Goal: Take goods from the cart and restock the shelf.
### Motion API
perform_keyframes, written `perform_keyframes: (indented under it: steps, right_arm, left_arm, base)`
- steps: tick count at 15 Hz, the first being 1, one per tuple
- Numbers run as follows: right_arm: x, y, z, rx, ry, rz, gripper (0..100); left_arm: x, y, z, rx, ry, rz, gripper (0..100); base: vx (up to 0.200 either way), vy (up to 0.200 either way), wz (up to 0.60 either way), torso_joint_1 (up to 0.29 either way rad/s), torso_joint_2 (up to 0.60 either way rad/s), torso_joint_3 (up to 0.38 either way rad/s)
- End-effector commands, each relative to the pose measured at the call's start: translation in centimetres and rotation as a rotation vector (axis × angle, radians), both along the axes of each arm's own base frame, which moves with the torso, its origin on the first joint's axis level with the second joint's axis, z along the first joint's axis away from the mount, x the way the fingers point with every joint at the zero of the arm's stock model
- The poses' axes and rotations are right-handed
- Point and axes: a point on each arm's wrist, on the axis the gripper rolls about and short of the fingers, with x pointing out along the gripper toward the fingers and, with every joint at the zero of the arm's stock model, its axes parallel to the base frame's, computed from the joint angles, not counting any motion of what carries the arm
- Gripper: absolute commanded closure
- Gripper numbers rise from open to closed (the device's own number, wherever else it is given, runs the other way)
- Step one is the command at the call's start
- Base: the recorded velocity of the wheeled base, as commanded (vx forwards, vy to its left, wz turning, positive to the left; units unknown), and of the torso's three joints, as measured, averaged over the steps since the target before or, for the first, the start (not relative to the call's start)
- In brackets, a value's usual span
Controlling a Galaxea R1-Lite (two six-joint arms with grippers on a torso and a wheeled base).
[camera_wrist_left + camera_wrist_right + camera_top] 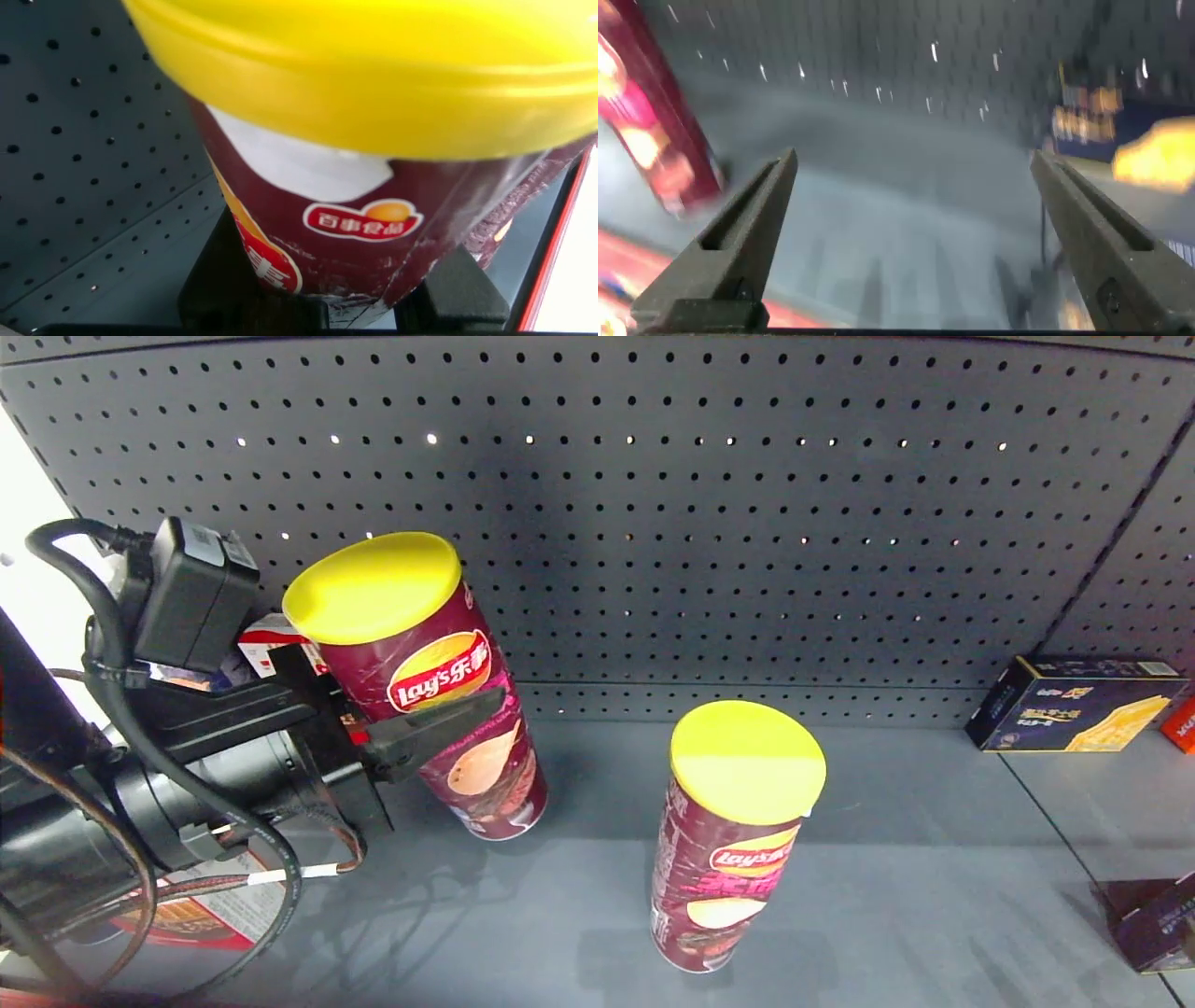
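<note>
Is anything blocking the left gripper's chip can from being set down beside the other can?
Nothing visible does. The left gripper holds the chip can tilted; the shelf floor between it and the standing can is bare.

The held can [425, 658] and standing can [724, 882] are coloured maroon, lidded yellow; the pegboard [747, 523] behind them is seen grey, dotted.

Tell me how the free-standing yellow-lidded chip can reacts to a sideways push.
The tall, narrow maroon chip can with yellow lid probably tips easily: high over a small base. Once down, its round body would likely roll across the smooth grey shelf.
</note>
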Motion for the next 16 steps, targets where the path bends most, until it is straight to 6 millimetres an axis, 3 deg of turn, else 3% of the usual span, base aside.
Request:
perform_keyframes:
  steps: [1,4,6,10,16]
  right_arm:
    - [-2.8,-1.6,-4.0,-0.010,0.023,-0.018,0]
    - [-4.8,-2.8,-7.3,-0.038,0.055,0.054,0]
    - [-5.0,-2.8,-7.4,-0.074,0.110,0.254,0]
    - [-4.8,-3.0,-7.4,-0.100,0.094,0.370,0]
    - [-4.2,-2.4,-7.1,-0.094,0.237,-0.022,0]
  left_arm:
    - [-0.4,0.1,-0.3,0.004,0.006,-0.001,100]
    - [-1.0,0.4,-0.7,0.009,0.011,-0.004,100]
    - [-1.1,0.4,-0.6,0.007,0.007,-0.009,100]
    - [-1.2,0.2,-0.6,0.007,0.009,-0.019,100]
    - [-1.2,0.2,-0.5,0.005,0.003,-0.019,100]
  base:
    - [0.000,0.000,0.00,0.000,0.00,0.000]
    - [0.000,0.000,0.00,0.000,0.00,0.000]
    - [0.000,0.000,0.00,0.000,0.00,0.000]
    - [0.000,0.000,0.00,0.000,0.00,0.000]
    - [0.000,0.000,0.00,0.000,0.00,0.000]
